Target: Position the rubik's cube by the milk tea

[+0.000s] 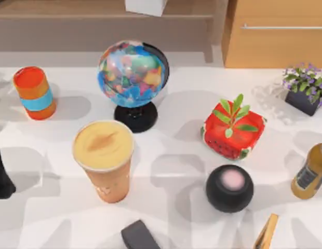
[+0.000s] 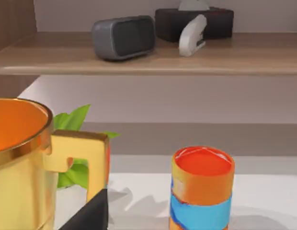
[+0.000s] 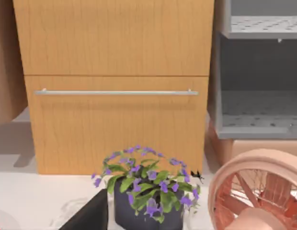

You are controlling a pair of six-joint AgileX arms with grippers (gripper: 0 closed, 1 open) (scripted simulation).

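Note:
The milk tea (image 1: 104, 158) is a tall clear cup of orange-tan drink with a wide pale-yellow top, standing left of the table's middle. The rubik's cube is out of view. My left arm (image 1: 2, 174) shows as a dark shape at the table's left edge, well left of the milk tea. A dark part of my left gripper (image 2: 88, 215) shows in the left wrist view, beside a gold mug (image 2: 24, 163). A dark part of my right gripper (image 3: 88, 213) shows in the right wrist view, near a purple flower pot (image 3: 146, 191).
A globe (image 1: 132, 78) stands behind the milk tea, and an orange can with a blue band (image 1: 35, 92) at the back left. To the right are a red watermelon box (image 1: 233, 129), a black round speaker (image 1: 229, 188), a bottle (image 1: 310, 174) and the flower pot (image 1: 306, 88).

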